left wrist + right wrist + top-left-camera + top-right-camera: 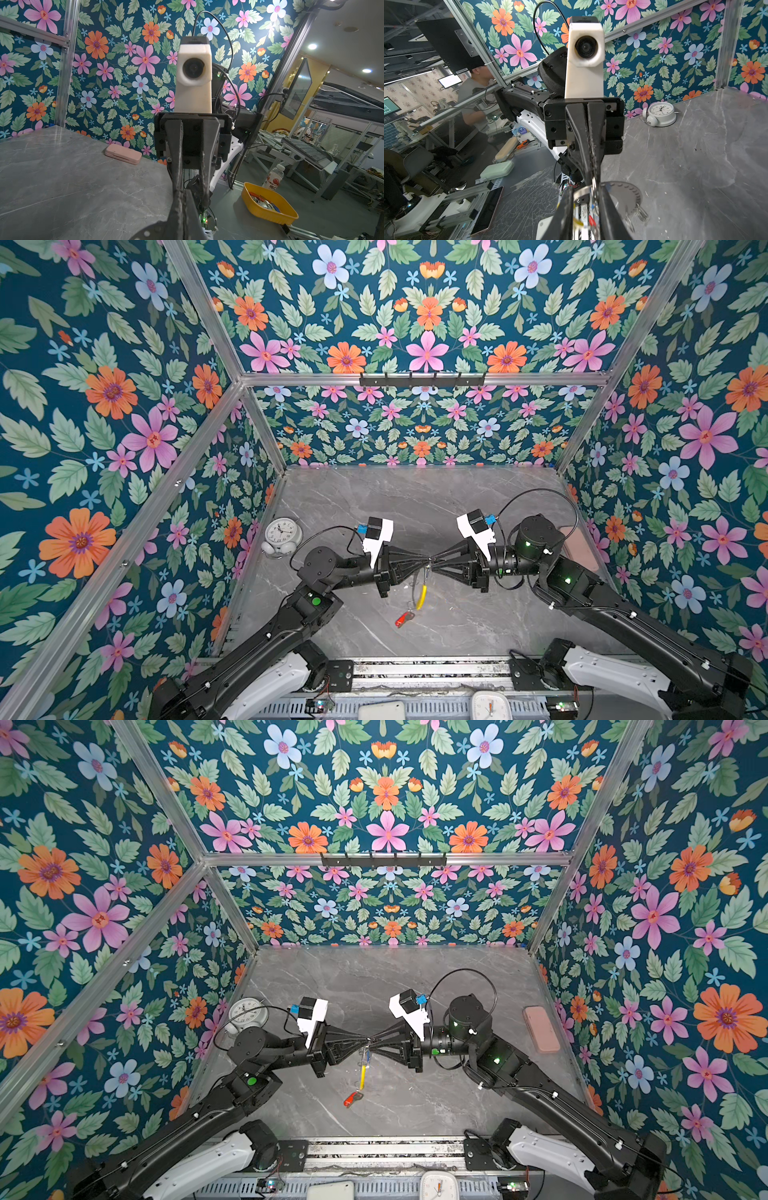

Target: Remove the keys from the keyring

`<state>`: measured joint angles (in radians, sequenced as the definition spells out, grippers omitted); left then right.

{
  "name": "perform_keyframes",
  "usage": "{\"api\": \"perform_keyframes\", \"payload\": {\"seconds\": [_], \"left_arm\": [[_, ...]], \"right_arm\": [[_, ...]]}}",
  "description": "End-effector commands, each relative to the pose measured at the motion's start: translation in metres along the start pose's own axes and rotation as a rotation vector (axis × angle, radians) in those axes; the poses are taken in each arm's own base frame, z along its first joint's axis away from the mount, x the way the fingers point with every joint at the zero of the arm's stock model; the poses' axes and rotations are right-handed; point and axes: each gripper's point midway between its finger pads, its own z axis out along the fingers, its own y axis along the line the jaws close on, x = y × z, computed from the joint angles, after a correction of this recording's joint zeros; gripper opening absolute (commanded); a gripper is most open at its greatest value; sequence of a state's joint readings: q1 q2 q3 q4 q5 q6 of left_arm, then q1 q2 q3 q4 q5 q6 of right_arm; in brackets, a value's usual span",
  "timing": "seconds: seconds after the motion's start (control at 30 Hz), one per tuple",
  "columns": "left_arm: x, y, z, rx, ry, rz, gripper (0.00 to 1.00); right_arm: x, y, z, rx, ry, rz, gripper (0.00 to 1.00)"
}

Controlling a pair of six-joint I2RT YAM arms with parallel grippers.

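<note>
Pinched keyring (pixel 422 595) top with left gripper (pixel 427 560), fingers pressed together; met right gripper (pixel 433 563) tip-to-tip, couldn't tell its grip; saw red-tagged key (pixel 404 618) below.

The left gripper (pixel 592 180) is seen head-on above the grey counter (pixel 685 166), a white camera housing (pixel 584 56) mounted over it. Its jaws are pressed together, and the keyring (pixel 581 190) is pinched at their tips. The right gripper (pixel 587 190) is met there; its fingers (pixel 564 216) are set at either side of the keyring, too blurred for contact to be judged. Between them a yellow sleeve (pixel 578 223), a red key tag (pixel 591 220) and a blue key tag (pixel 592 206) are glimpsed. A white alarm clock (pixel 661 113) is stood at the counter's edge against the floral wall (pixel 664 62). Off the counter, behind a clear panel, a person (pixel 473 93) in a grey shirt is seen.
</note>
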<state>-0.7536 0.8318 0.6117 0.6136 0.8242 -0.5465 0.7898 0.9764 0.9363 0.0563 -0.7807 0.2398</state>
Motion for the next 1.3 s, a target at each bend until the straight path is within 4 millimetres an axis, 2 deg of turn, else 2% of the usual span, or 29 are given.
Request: {"api": "perform_keyframes", "payload": {"seconds": [0.0, 0.3, 0.53, 0.7, 0.83, 1.07, 1.27], "left_arm": [[-0.009, -0.006, -0.001, 0.017, -0.036, 0.035, 0.00], [-0.009, -0.005, -0.001, 0.016, -0.034, 0.033, 0.00], [-0.008, -0.003, -0.001, -0.002, -0.025, 0.019, 0.00], [-0.006, 0.001, -0.003, -0.039, 0.002, 0.005, 0.27], [0.004, 0.008, -0.002, -0.081, 0.074, -0.023, 0.33], [0.022, 0.010, 0.004, -0.076, 0.241, -0.090, 0.33], [0.034, 0.009, 0.011, -0.033, 0.373, -0.150, 0.27]], "right_arm": [[-0.008, 0.004, 0.000, -0.022, -0.032, -0.016, 0.18], [-0.005, 0.003, 0.002, -0.023, -0.019, 0.003, 0.01], [-0.002, 0.000, 0.000, 0.003, 0.009, 0.022, 0.00], [0.006, -0.006, -0.005, 0.076, 0.089, 0.065, 0.00], [0.016, -0.009, -0.012, 0.133, 0.168, 0.091, 0.00], [0.029, -0.013, -0.022, 0.198, 0.290, 0.129, 0.00], [0.033, -0.014, -0.022, 0.205, 0.342, 0.147, 0.00]]}}
